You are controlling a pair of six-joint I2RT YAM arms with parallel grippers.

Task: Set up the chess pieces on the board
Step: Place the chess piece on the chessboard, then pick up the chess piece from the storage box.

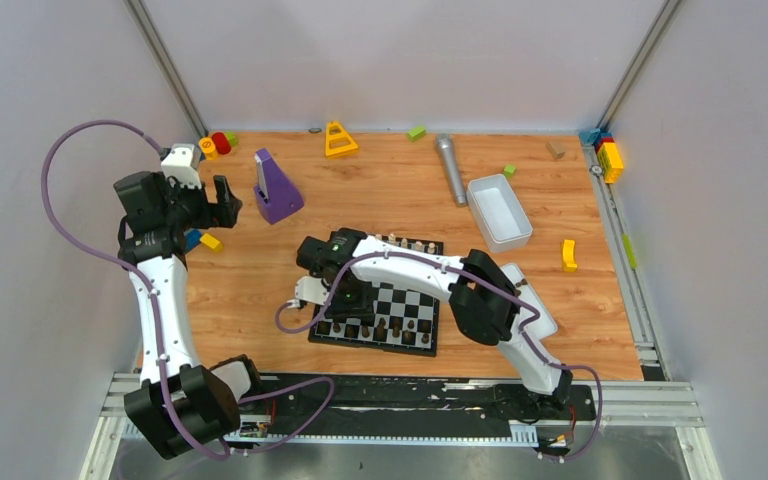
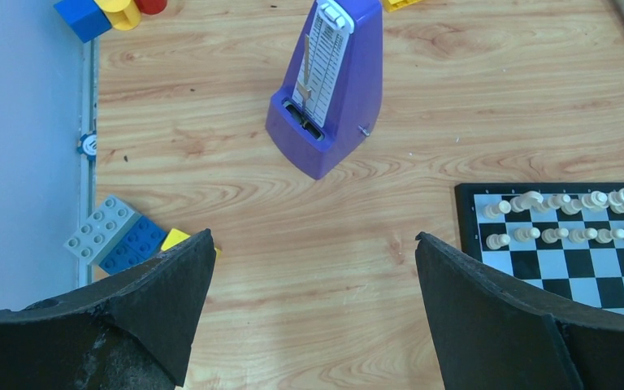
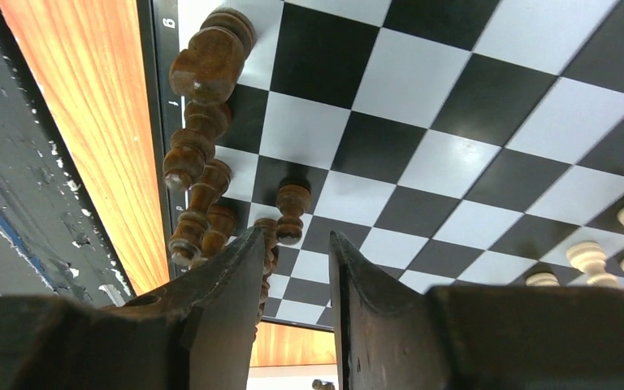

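Reaching over the board, the right end effector hangs parted.

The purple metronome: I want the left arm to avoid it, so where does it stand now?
In the top view the purple metronome stands upright, just right of the open left pincer and beyond the far-left corner of the chessboard.

The bench showed smooth wood grain. The board was glossy and reflecting, and the dark chess pieces looked like turned, varnished wood. The purple metronome was of smooth plastic. The left end effector had matt black, rough fingers.
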